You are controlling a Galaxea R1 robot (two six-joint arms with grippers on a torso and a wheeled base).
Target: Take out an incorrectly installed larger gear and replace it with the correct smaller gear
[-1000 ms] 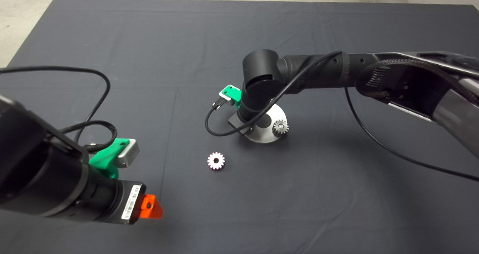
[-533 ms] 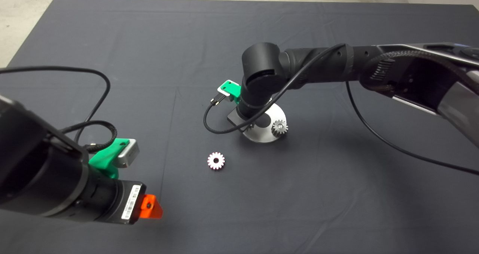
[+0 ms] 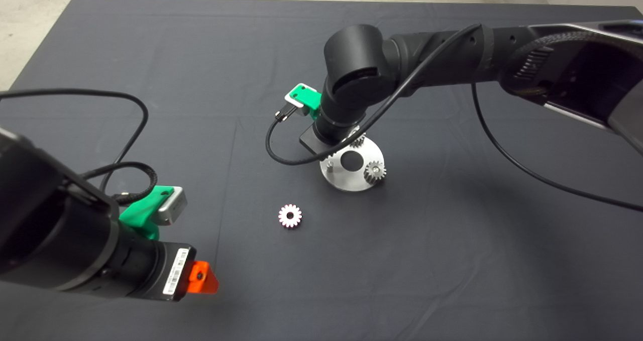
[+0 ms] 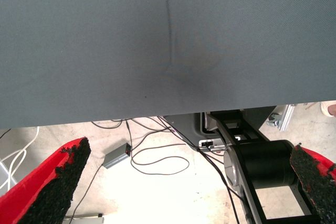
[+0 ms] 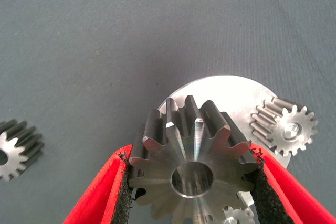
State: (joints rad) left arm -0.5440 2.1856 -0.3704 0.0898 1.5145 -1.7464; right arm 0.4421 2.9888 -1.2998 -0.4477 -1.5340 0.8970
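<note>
In the right wrist view my right gripper [image 5: 190, 155] is shut on the larger gear [image 5: 194, 163], dark shiny steel, held a little above the round silver plate [image 5: 226, 95]. In the head view the right wrist [image 3: 346, 95] hides that gear. It hovers over the plate's [image 3: 364, 155] far-left part, where a bare peg [image 3: 329, 164] stands. The smaller gear [image 3: 290, 215] lies flat on the mat, apart from the plate toward the front left; it also shows beside the plate [image 5: 16, 148]. My left gripper [image 4: 184, 182] waits open and empty at the lower left.
Two small silver gears sit on the plate: one at its right edge [image 3: 375, 171], one at its far edge [image 3: 357, 141], half hidden by the wrist. A black cable [image 3: 281, 155] loops off the right wrist. The left wrist view shows floor, cables and the robot's base beyond the mat.
The right arm has risen and drawn back from the plate with the larger gear in its fingers, uncovering the peg and the plate's centre hole. The left arm has not moved.
</note>
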